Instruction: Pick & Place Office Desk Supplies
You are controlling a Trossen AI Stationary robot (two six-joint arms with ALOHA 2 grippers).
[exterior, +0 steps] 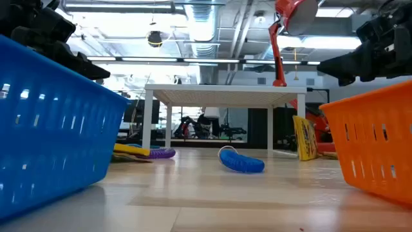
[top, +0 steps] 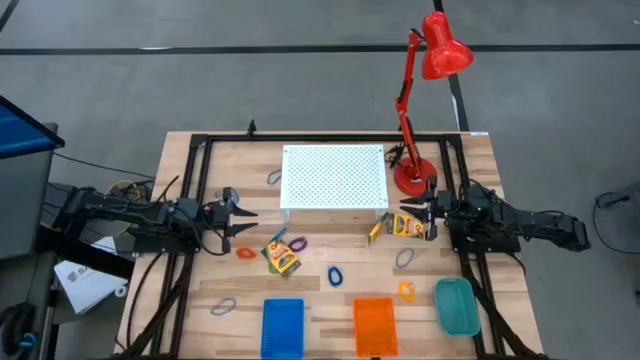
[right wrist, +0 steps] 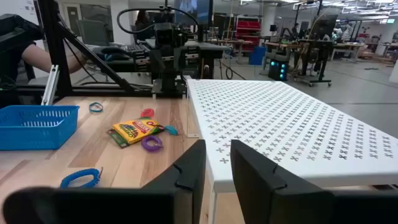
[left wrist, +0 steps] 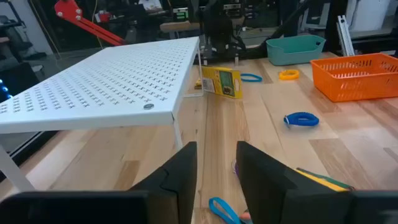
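My left gripper (top: 243,221) and right gripper (top: 415,214) hover empty, fingers slightly apart. The crayon box (top: 281,256) lies mid-desk; I'd descend squarely and grip its narrow sides.

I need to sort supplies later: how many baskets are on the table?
3, along the front edge: a blue basket, an orange basket beside it, and a teal basket near the right arm.

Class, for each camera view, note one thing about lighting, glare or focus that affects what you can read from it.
High view: even light, soft shadows. Low view: bright ceiling lights glare behind the white stand; the blue basket and orange basket loom large, blocking much of the table. Left wrist view: the near fingers look soft. Right wrist view: the background is hazy.
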